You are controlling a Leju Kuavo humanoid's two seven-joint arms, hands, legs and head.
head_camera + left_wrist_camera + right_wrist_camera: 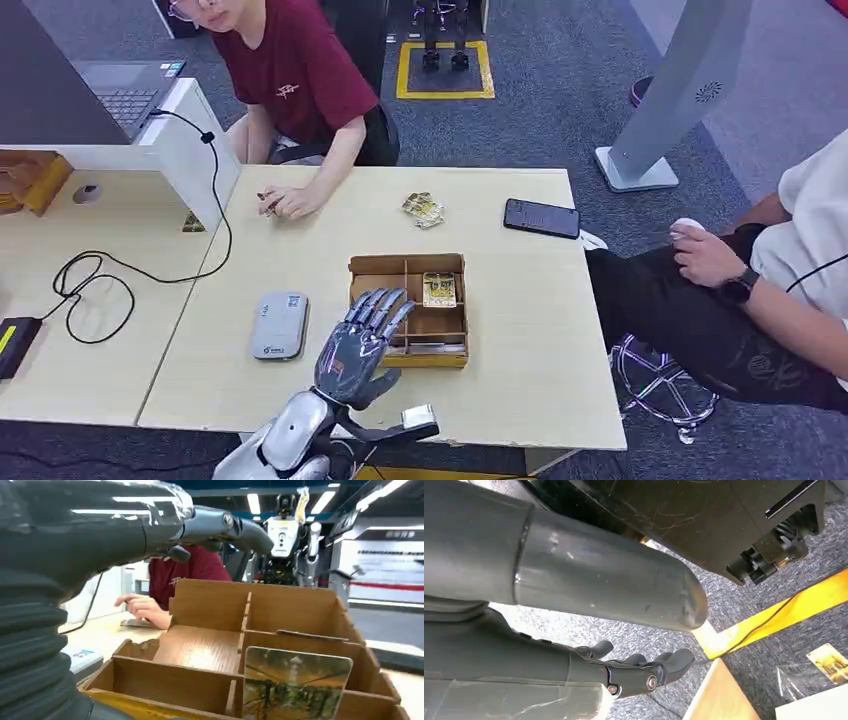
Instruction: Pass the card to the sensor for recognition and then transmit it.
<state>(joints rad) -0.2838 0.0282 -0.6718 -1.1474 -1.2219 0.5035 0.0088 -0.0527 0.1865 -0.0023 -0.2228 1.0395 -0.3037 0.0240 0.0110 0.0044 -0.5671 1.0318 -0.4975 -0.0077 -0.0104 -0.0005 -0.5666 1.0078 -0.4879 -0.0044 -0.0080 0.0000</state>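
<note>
A brown cardboard box [408,266] with several compartments sits mid-table. A picture card [439,289] stands in its right-hand compartment; in the left wrist view the card [295,685] is close and upright against a divider of the box [300,605]. My left hand [362,340] hovers over the box's near left corner, fingers spread, holding nothing; its fingers [220,525] reach above the box. The grey-white sensor [278,325] lies flat left of the box, and its edge [82,657] shows beside the hand. My right hand [634,672] hangs over the floor, empty, fingers loosely extended.
A person in a red shirt sits across the table, one hand [290,200] resting on it. Loose card packets [424,209] and a black phone [541,218] lie at the far side. Another person [760,280] sits at the right. A black cable [100,275] loops on the left table.
</note>
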